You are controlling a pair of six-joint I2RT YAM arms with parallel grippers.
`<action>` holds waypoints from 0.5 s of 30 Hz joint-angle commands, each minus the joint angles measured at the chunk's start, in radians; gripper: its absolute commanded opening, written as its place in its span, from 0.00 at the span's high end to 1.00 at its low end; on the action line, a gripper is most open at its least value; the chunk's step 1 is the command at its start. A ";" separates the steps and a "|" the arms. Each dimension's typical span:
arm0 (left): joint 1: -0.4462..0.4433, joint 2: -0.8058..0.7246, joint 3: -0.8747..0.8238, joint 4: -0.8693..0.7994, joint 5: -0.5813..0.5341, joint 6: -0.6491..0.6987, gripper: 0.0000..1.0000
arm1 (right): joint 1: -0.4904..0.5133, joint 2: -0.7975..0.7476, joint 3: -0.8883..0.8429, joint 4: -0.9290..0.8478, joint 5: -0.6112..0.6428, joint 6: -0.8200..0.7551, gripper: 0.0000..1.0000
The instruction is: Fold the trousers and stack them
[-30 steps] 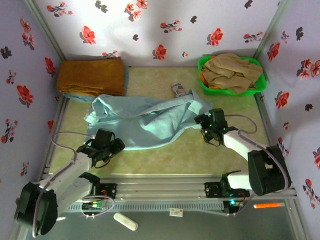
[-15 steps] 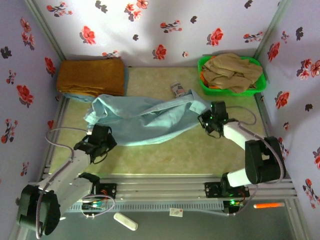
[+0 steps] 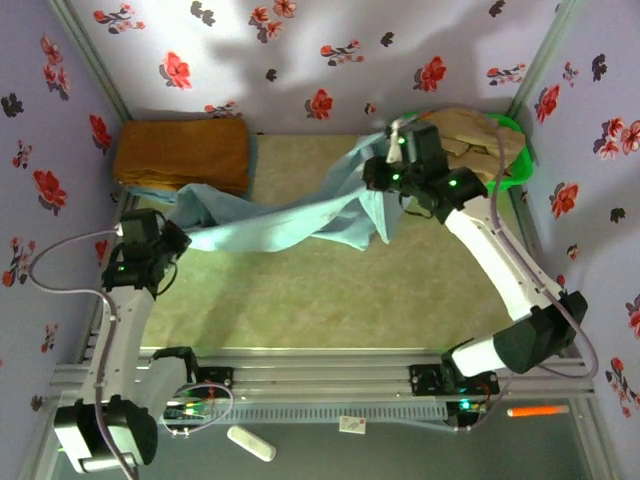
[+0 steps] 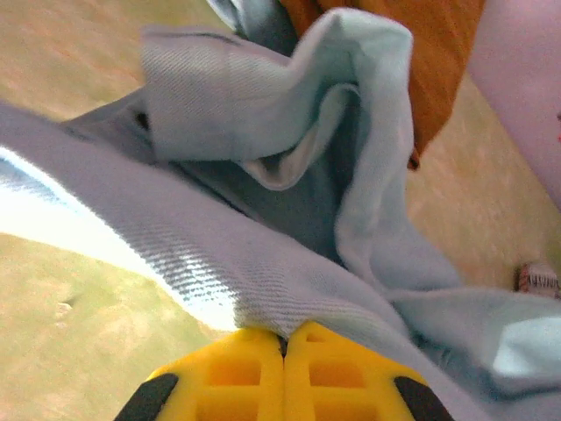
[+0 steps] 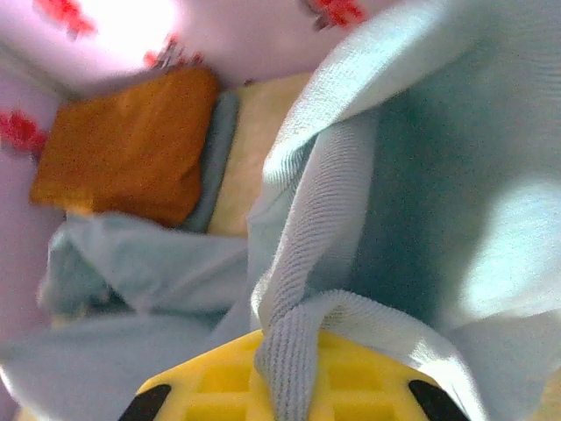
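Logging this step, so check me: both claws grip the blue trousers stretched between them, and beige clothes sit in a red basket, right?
The basket is green, not red; the top external view shows it. The rest holds: left claw and right claw grip the trousers stretched between them, and beige clothes sit in that basket.

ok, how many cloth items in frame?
3: pale blue trousers stretched across mid-table; mustard-brown cloth folded back left; beige-tan garment in the green basket back right. A blue-grey layer under that cloth may be a fourth.
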 commanded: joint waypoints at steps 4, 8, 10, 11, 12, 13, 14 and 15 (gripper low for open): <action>0.094 -0.102 -0.010 -0.104 0.010 0.041 1.00 | 0.151 -0.071 -0.224 -0.087 -0.073 -0.095 0.38; 0.137 -0.180 -0.068 -0.139 0.009 0.039 1.00 | 0.125 -0.235 -0.460 -0.011 0.012 -0.008 0.23; 0.146 -0.205 -0.097 -0.152 0.009 0.030 1.00 | 0.070 -0.295 -0.543 -0.006 0.059 0.052 0.23; 0.150 -0.216 -0.113 -0.153 0.010 0.028 1.00 | 0.020 -0.322 -0.588 0.001 0.074 0.092 0.23; 0.151 -0.227 -0.126 -0.155 0.008 0.024 1.00 | -0.021 -0.342 -0.629 0.015 0.079 0.116 0.23; 0.152 -0.241 -0.140 -0.157 0.008 0.017 1.00 | -0.071 -0.355 -0.670 0.026 0.092 0.147 0.24; 0.153 -0.255 -0.152 -0.159 0.008 0.013 1.00 | -0.112 -0.356 -0.702 0.037 0.101 0.169 0.25; 0.154 -0.272 -0.163 -0.162 0.008 0.008 1.00 | -0.139 -0.347 -0.727 0.064 0.094 0.171 0.25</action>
